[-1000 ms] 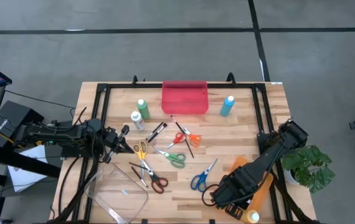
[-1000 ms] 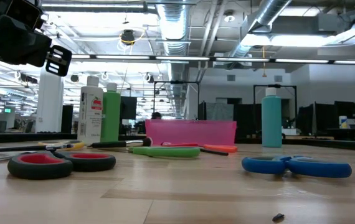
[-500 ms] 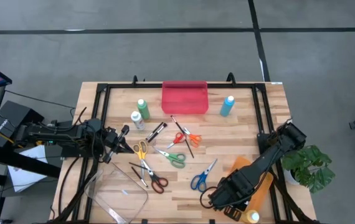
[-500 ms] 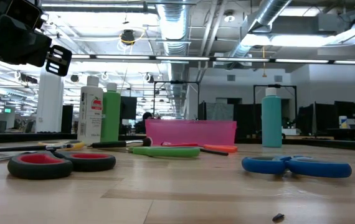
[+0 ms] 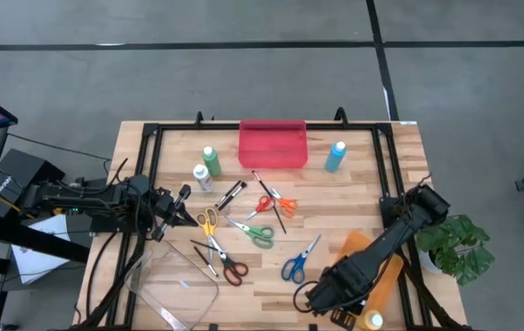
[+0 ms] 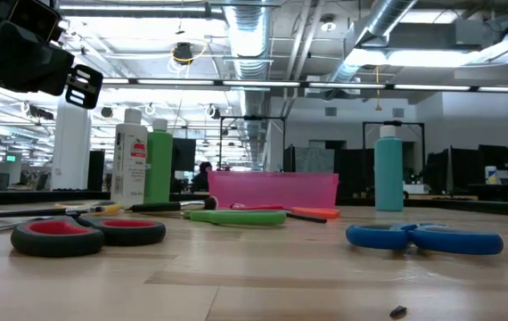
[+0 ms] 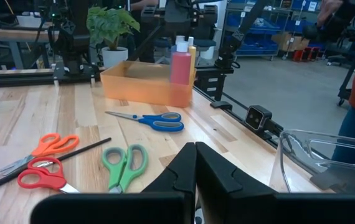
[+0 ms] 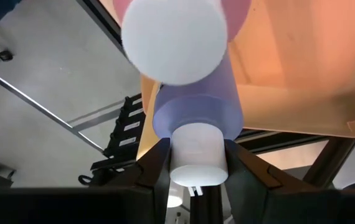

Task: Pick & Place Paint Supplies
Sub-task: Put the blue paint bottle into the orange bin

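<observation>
Right pincer (image 8: 193, 163) pinching the white cap of a bottle (image 8: 196, 106) over the orange tray (image 5: 383, 276); left pincer (image 5: 181, 204) pressed together above the tabletop (image 5: 354, 188)

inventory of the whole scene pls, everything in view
red tray: 1, far middle
orange tray: 1, near right
clear tray: 1, near left
standing bottles: 3, green, white, blue, beside red tray
bottles at orange tray: 2, red, yellow
held bottle: 1, bluish, white cap
scissors: 6, orange, yellow, green, red, black-red, blue, mid-table
brushes: about 5, dark, among scissors
plant: 1, green, right of table
left gripper: shut, left edge
right gripper: clamped on held bottle's cap
</observation>
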`<action>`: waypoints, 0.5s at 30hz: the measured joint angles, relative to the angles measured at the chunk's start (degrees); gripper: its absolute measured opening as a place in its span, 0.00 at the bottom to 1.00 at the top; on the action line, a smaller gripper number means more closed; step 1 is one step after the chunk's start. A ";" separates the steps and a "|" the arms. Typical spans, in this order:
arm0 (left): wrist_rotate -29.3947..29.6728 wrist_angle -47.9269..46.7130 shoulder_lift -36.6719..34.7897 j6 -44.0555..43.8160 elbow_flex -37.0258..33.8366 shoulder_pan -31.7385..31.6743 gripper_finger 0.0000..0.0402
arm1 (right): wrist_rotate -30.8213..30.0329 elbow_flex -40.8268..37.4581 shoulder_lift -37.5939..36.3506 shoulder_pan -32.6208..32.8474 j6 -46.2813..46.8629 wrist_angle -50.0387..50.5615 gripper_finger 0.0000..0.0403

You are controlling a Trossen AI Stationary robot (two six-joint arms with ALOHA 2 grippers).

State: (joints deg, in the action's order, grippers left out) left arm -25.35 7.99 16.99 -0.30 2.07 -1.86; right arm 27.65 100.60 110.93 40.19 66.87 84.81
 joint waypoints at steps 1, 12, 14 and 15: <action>-0.01 0.00 0.00 0.00 -0.01 0.00 0.00 | 0.13 0.00 0.00 0.24 0.00 -0.21 0.28; -0.01 0.00 0.00 0.00 0.00 -0.01 0.00 | -0.29 0.02 0.00 0.26 0.17 -1.41 0.28; -0.01 0.00 -0.01 0.00 0.00 0.00 0.00 | -0.27 0.02 0.00 0.30 0.17 -1.88 0.28; 0.01 0.00 0.00 0.00 0.00 -0.01 0.00 | -0.27 0.02 0.00 0.32 0.17 -1.94 0.28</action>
State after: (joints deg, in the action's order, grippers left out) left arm -25.34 7.99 16.99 -0.30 2.07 -1.87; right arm 27.38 100.62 110.93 40.51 67.05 82.87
